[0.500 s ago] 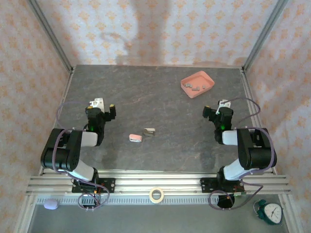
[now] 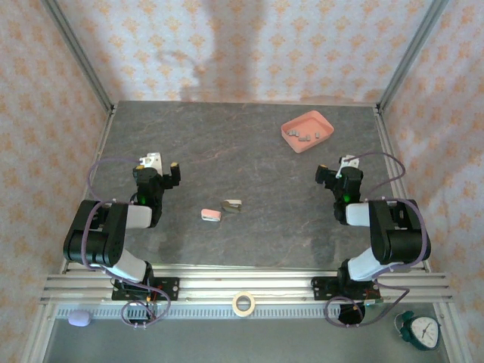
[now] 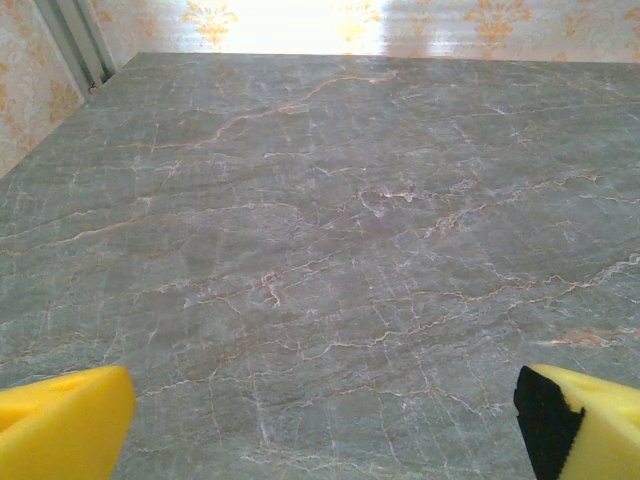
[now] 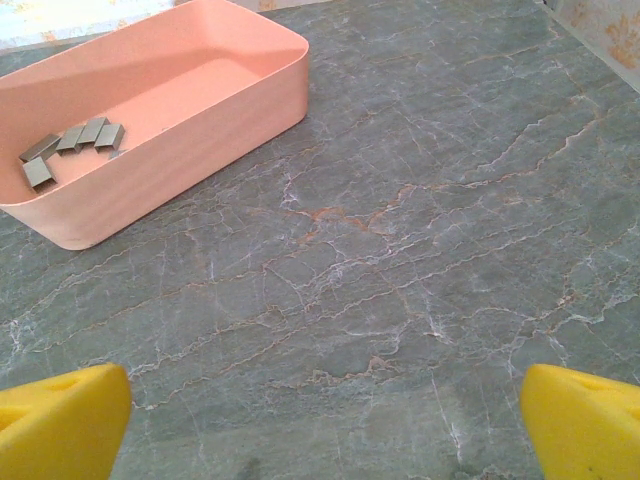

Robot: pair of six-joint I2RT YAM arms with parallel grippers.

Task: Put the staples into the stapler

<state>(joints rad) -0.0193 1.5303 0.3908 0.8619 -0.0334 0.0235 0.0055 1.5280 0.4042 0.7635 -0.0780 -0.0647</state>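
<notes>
Far right on the table (image 2: 249, 151) sits a pink tray (image 2: 290, 130). The staples (image 2: 305, 137), small grey blocks, lie inside it. The stapler (image 2: 211, 215) lies well left of the tray and nearer me. I cannot tell whether its pink and pale parts are joined. My left gripper (image 2: 161, 168) is further left of the tray, and my right gripper (image 2: 338, 169) is just on its near side. Both are spread wide and hold nothing. In the wrist views the yellow fingertips (image 4: 60, 420) are cut off at the lower corners.
</notes>
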